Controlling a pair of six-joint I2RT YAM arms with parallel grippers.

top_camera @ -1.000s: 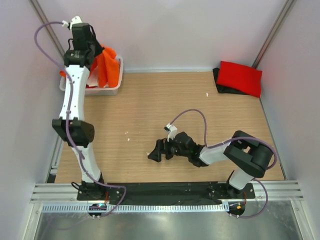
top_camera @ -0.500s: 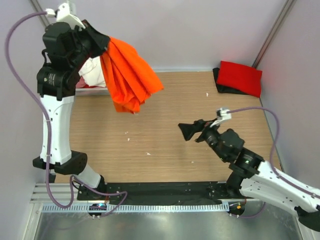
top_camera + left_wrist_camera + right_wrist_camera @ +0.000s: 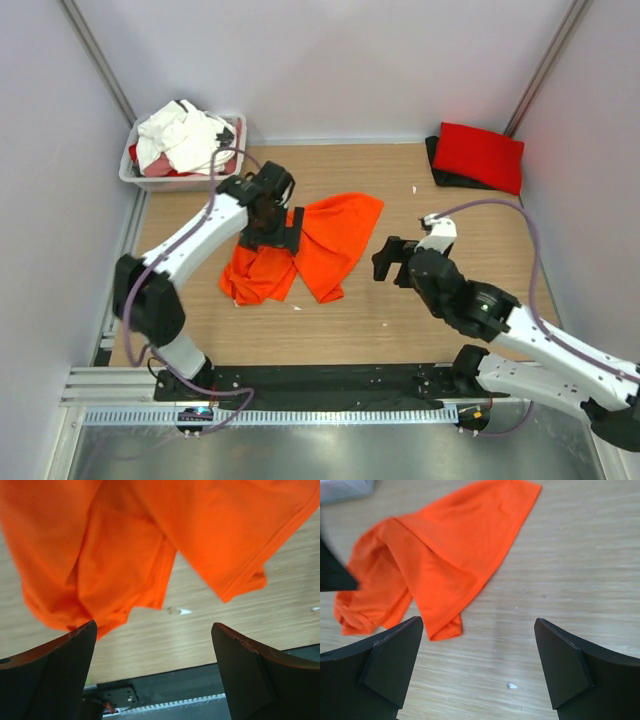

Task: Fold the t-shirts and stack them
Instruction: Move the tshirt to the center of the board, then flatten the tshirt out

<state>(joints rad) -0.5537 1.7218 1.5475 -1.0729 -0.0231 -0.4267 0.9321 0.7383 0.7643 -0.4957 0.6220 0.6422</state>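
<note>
The bright orange t-shirt [image 3: 335,235] lies crumpled and partly spread on the wooden table's middle. It fills the top of the left wrist view [image 3: 125,545] and the upper left of the right wrist view [image 3: 455,555]. My left gripper [image 3: 272,240] hovers over the shirt's left half, open, with only bare table between its fingers [image 3: 154,625]. My right gripper [image 3: 390,262] stands open just right of the shirt, nothing between its fingers [image 3: 477,622]. A folded red t-shirt [image 3: 480,155] rests on a black one [image 3: 436,160] at the back right.
A white plastic tub [image 3: 128,170] at the back left corner holds several white t-shirts [image 3: 185,135]. Small white specks [image 3: 511,685] lie on the wood. White walls close in the table on three sides.
The left gripper carried the orange t-shirt from the tub to the table's middle and opened, dropping it there. The right arm swung up and right, staying open.
</note>
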